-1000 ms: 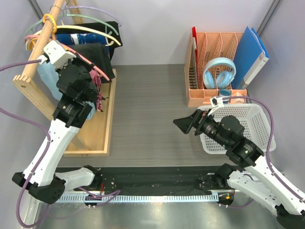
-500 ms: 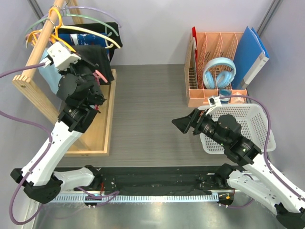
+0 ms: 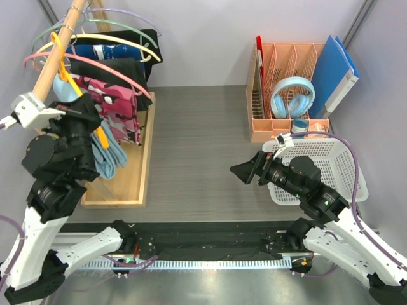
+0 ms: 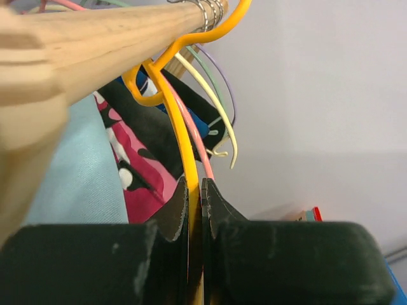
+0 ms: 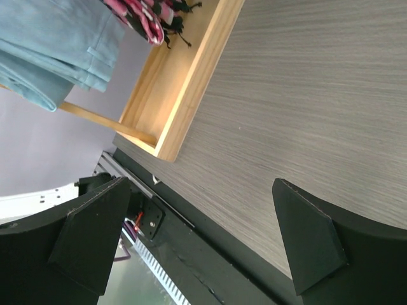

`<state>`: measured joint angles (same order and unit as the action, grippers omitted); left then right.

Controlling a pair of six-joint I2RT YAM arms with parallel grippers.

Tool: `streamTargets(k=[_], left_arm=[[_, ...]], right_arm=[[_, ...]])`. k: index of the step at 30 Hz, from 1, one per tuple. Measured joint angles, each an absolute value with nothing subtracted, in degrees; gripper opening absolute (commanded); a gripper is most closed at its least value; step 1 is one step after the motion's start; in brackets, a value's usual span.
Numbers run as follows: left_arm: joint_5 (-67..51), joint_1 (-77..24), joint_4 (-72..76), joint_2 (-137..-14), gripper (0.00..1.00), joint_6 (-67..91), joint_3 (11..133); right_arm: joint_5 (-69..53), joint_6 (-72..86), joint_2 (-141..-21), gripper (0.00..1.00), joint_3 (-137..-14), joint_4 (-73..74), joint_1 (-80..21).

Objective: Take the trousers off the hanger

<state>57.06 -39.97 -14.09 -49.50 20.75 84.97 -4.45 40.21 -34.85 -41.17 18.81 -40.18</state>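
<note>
The yellow-orange hanger [image 3: 68,71] hangs by its hook on the wooden rail [image 3: 52,63] at the far left. My left gripper [image 3: 88,113] is shut on the hanger's arm; in the left wrist view the jaws [image 4: 195,194] pinch the yellow hanger [image 4: 181,133] below the rail [image 4: 95,38]. The light blue trousers [image 3: 108,155] hang from the hanger beside my left arm. They also show in the left wrist view [image 4: 70,171] and in the right wrist view [image 5: 57,44]. My right gripper [image 3: 245,170] is open and empty over the table's middle [image 5: 200,235].
A pink camouflage garment [image 3: 117,105] and black garments [image 3: 130,70] hang on other hangers over the wooden rack base [image 3: 130,184]. A peach organiser [image 3: 280,60] with blue headphones [image 3: 292,95], a blue folder [image 3: 337,70] and a white basket [image 3: 334,162] stand at the right.
My left arm has swung left and toward the near edge with the yellow hanger in its jaws. The trousers now hang in the open and the pink garment is uncovered. The right arm barely moved.
</note>
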Motion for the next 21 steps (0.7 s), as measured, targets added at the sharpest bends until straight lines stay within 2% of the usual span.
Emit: streamTargets(k=[21], left_arm=[[38.39,-39.99,-42.41,-38.5,0.0,40.14,84.23]], right_arm=[[-8.05,35.9,-36.21,1.0,-40.38,22.37,-40.18]])
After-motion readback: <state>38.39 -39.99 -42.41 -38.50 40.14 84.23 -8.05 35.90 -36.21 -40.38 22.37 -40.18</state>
